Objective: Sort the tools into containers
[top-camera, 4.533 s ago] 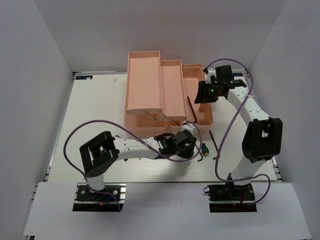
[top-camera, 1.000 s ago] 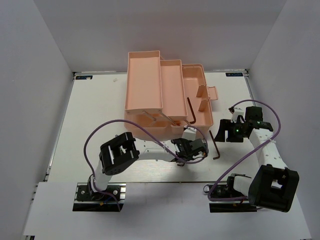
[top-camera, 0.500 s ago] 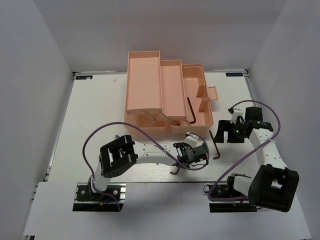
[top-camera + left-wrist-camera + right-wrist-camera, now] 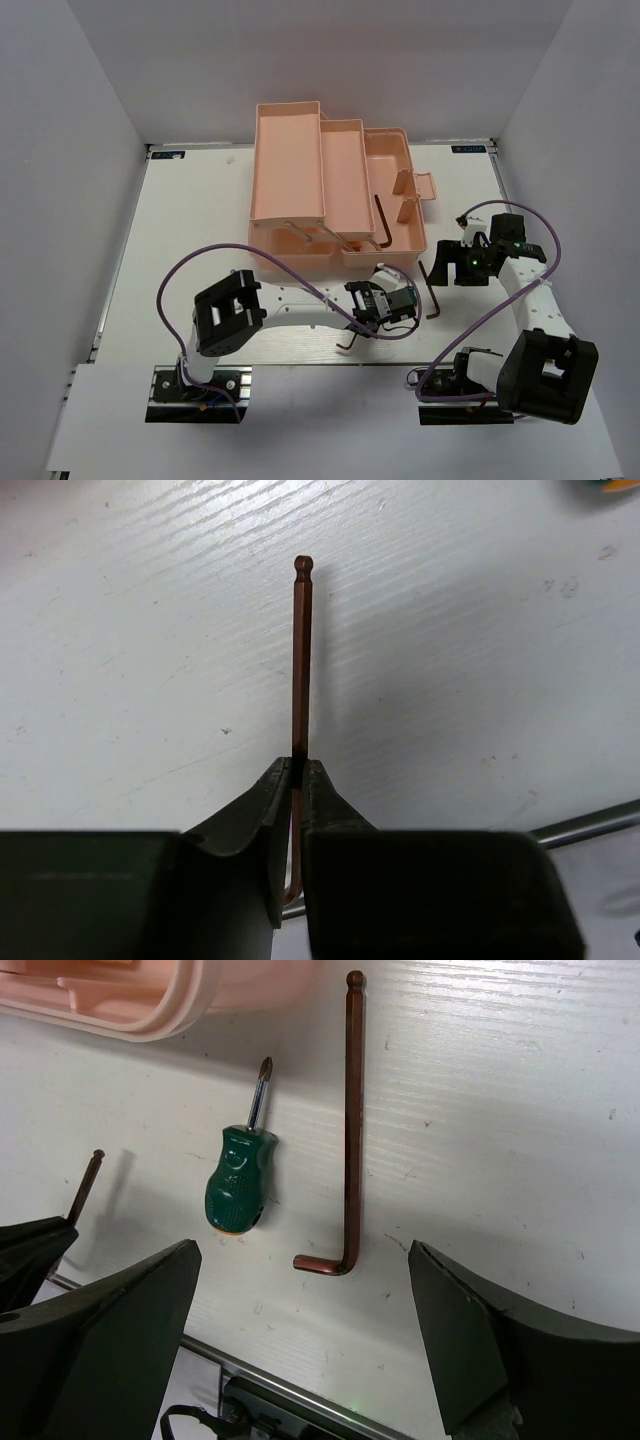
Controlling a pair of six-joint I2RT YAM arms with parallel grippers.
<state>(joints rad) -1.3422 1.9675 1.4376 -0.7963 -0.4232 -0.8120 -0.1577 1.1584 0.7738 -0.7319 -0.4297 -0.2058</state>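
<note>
change: the right gripper [image 4: 445, 266], over the toolbox [image 4: 290, 160] seconds ago, now hangs at right centre, jaws spread wide above the stubby green screwdriver [image 4: 238, 1185] and a long hex key [image 4: 352, 1120] on the table [image 4: 180, 230]. the left gripper [image 4: 298, 767], lower centre, pinches a thin hex key [image 4: 301, 660], seemingly ready for delivery. inside the toolbox's right compartment lies another hex key [image 4: 383, 220]; the fold-out trays show no tools.
</note>
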